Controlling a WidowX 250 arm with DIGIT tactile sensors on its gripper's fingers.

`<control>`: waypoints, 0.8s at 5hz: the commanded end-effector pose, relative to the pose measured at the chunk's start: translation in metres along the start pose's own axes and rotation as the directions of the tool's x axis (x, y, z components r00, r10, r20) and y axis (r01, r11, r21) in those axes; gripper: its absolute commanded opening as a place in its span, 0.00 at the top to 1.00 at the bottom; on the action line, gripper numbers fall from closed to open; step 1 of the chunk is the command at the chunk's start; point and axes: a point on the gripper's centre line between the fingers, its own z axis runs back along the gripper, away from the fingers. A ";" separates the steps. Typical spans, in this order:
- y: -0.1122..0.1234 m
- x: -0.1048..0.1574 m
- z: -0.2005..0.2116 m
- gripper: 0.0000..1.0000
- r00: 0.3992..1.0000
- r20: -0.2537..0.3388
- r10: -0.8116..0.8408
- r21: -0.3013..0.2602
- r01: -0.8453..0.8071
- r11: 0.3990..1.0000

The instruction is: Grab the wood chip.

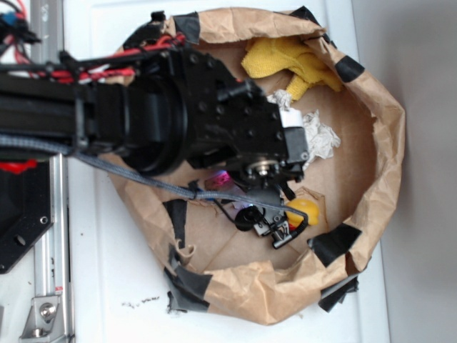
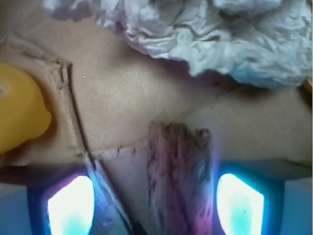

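The wood chip [image 2: 180, 176] is a flat grey-brown sliver with dark grain and a jagged far end, tinted pink by the finger lights. It lies on the brown paper floor in the wrist view, running from the bottom edge up to mid-frame. My gripper [image 2: 155, 205] is open and straddles it. The chip sits close to the right fingertip [image 2: 239, 203], with a wide gap to the left fingertip [image 2: 71, 205]. Neither pad touches it. In the exterior view the black arm [image 1: 207, 114] hangs over that spot, and I cannot make the chip out there.
A crumpled white tissue [image 2: 220, 34] lies just beyond the chip, also seen as the tissue [image 1: 318, 136]. A yellow round object [image 2: 19, 110], the yellow rubber duck [image 1: 303, 211], sits to the left. A yellow cloth [image 1: 289, 61] lies at the bag's far side. The taped paper bag wall [image 1: 385, 143] rings everything.
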 end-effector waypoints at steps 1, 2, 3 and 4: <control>0.025 0.007 -0.031 0.74 0.997 0.068 -0.041 -0.045 0.044 0.998; 0.028 -0.007 -0.012 1.00 0.992 0.106 -0.074 -0.074 0.082 0.994; 0.028 -0.010 -0.005 1.00 0.991 0.114 -0.077 -0.073 0.086 0.994; 0.031 -0.009 -0.001 1.00 0.990 0.118 -0.081 -0.068 0.090 0.994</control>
